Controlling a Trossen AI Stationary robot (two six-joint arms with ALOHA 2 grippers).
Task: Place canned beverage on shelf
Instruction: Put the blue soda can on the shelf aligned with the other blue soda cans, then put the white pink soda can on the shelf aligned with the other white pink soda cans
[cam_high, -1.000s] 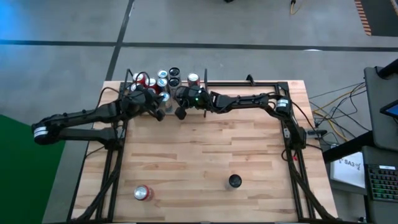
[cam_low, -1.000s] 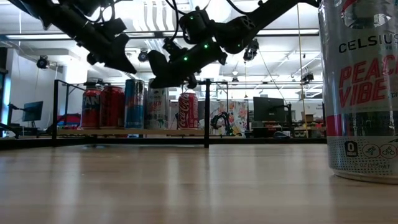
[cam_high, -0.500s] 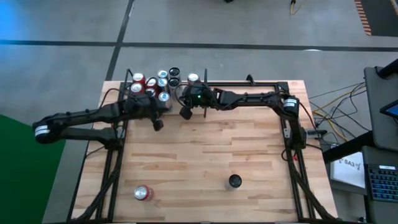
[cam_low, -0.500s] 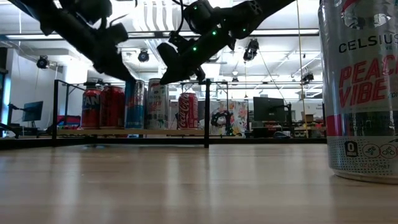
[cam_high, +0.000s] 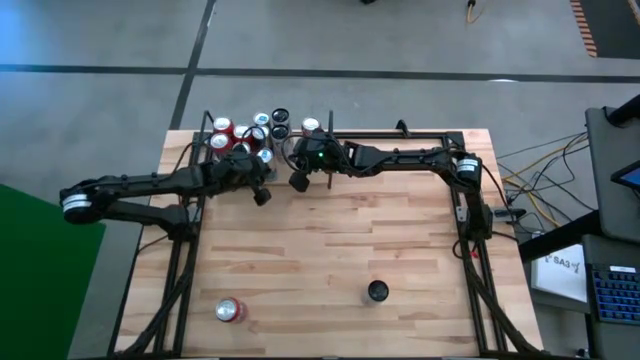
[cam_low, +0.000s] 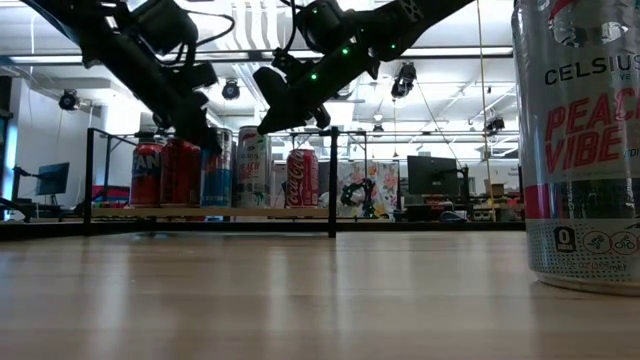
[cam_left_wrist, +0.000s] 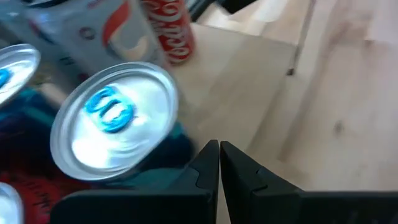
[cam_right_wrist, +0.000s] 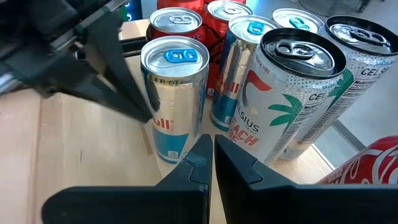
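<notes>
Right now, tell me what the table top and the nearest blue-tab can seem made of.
Table top: looks like wood, pale jointed strips with visible grain, low sheen. Blue-tab can: apparently thin metal, likely aluminium; bright silver lid, glossy printed wall reflecting light.

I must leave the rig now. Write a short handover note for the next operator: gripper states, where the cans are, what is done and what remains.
Left gripper: shut, empty, at the shelf's front edge beside the blue-tab can.
Right gripper: shut, empty, hanging just in front of the shelf.
Done: a cluster of cans stands at the shelf's left end.
Left: two cans wait on the table's near side, a red can and a dark-topped can standing upright. Both need placing on the shelf.
</notes>
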